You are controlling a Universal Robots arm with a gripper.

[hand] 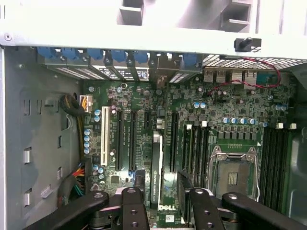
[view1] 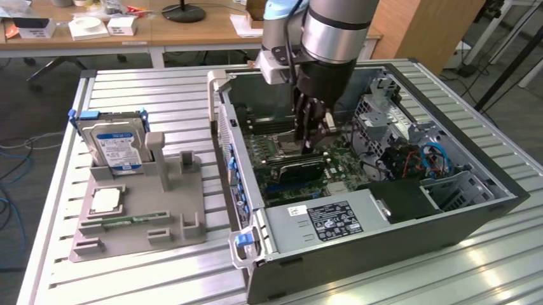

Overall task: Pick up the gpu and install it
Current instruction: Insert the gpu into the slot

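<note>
Table: a slatted metal table [view1: 152, 89] carries everything; the grey holder sits on the exterior view's left and the open computer case on its right.
Power supply: a silver box with a black label [view1: 327, 219] fills the nearest corner of the computer case [view1: 500, 190].
Holder: the grey moulded holder [view1: 182, 219] lies flat just beside the case.
Memory stick: a narrow green memory stick [view1: 131, 220] rests in a groove near the holder's near edge.
Processor: a square silvery chip [view1: 104, 200] sits in a pocket just behind the stick.
Hard drive: a blue-labelled silver hard drive [view1: 117, 147] stands at the holder's far end.
GPU: the gpu [view1: 295, 166] [hand: 156, 163] is inside the case, standing on edge in a slot of the green motherboard [hand: 230, 100], between the white slot [hand: 104, 136] and the empty processor socket [hand: 233, 175].
Gripper: the gripper [view1: 309, 143] [hand: 160, 184] reaches down into the case directly over the card; its fingers [hand: 184, 187] are parted wider than the card, one on each side, with green board visible between the card and one of them.
Arm: the silver and grey arm [view1: 335, 25] comes down from above the case's far wall.
Desk: a wooden desk [view1: 195, 32] with small white boxes stands beyond the table.
</note>
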